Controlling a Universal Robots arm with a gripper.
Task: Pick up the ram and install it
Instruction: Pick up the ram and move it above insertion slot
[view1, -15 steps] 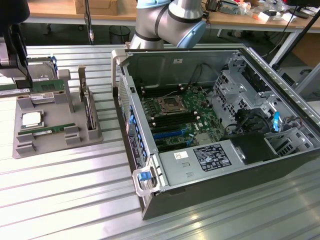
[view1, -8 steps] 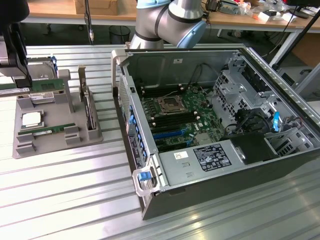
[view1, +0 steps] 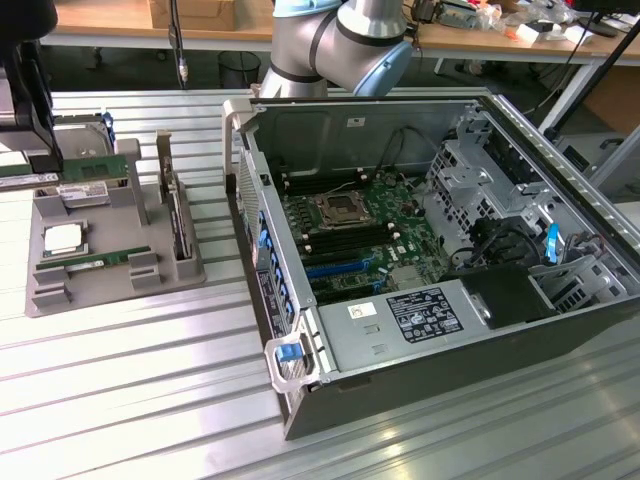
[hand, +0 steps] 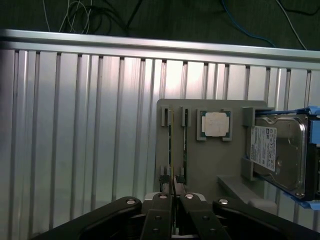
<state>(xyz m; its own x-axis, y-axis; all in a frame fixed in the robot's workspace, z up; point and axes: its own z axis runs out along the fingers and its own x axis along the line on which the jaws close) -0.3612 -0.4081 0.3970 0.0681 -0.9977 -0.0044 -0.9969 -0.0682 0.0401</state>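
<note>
Pinching the ram (hand: 173, 186) on its thin edge, the gripper (hand: 173, 197) has its two black fingers (hand: 160, 207) closed tight, one on each side of the green stick. The ram is over the gray tray (hand: 210, 165), at the exterior view's left. It is out of its slot. Another green stick (view1: 95, 262) lies in the tray near the silver square chip (hand: 216, 123). A silver hard drive (hand: 280, 150) with a white label leans at the tray's other side. The open computer case (view1: 450, 370) sits well apart from the tray, toward the exterior view's right, on a ribbed metal table (view1: 130, 380).
</note>
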